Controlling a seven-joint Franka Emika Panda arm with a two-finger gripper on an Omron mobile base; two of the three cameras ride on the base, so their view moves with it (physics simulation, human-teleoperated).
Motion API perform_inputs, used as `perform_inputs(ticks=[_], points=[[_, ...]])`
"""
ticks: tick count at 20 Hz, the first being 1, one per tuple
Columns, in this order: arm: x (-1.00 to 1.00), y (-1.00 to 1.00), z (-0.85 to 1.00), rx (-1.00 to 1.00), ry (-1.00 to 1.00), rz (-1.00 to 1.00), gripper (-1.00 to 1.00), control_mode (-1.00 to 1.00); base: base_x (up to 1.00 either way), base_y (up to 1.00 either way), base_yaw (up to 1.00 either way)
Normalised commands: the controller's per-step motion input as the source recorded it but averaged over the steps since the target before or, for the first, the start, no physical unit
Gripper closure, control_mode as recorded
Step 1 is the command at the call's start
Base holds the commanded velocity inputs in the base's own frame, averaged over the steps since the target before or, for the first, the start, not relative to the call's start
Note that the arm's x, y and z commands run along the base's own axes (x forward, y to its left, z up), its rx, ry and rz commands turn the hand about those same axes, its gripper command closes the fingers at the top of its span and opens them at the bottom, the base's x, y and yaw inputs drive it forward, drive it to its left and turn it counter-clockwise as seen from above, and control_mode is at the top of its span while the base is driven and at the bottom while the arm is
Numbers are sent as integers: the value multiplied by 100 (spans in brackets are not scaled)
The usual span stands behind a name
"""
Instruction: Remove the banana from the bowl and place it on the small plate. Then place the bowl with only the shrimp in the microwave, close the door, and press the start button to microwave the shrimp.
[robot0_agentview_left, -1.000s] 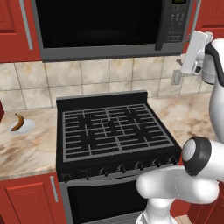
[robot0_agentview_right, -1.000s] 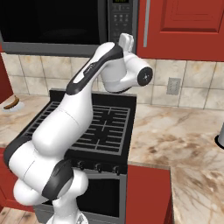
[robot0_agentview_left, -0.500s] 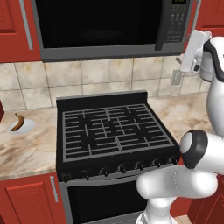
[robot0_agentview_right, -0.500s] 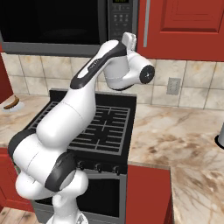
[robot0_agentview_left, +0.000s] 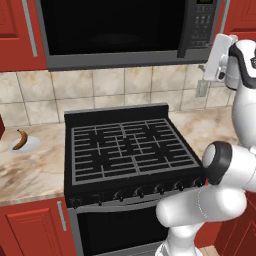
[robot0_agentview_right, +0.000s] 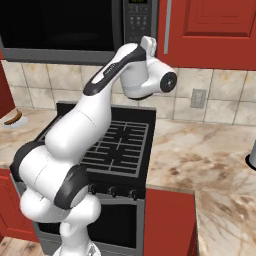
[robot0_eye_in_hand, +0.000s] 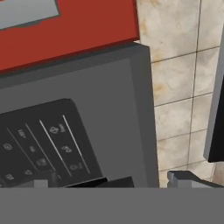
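My gripper (robot0_eye_in_hand: 109, 181), jaws wide and holding nothing, is up by the microwave (robot0_agentview_left: 125, 35) button panel (robot0_eye_in_hand: 41, 144), ready for start. Banana (robot0_agentview_left: 20, 139) sits on the small plate (robot0_agentview_left: 31, 145) at the worktop's left edge.

Just ahead of the hand, the microwave (robot0_eye_in_hand: 109, 109) stands tilted, its dark button panel (robot0_eye_in_hand: 43, 144) lying low and to the left, close above the left fingertip. A red cabinet (robot0_eye_in_hand: 74, 30) sits above it, and beige wall tiles (robot0_eye_in_hand: 175, 87) spread to the right, past the right fingertip.
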Motion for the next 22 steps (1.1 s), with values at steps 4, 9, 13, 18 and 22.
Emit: perform_inputs(ticks=[4,9,13,18,22], points=[[22,-2,-3,0,0,0,-100,-100,0,0,0],[18,-14,0,1,0,0,-100,-100,0,0,0],[16,-13,0,1,0,0,-100,-100,0,0,0],[25,-2,-3,0,2,0,-100,-100,0,0,0],[26,0,-4,0,3,0,-100,-100,0,0,0]])
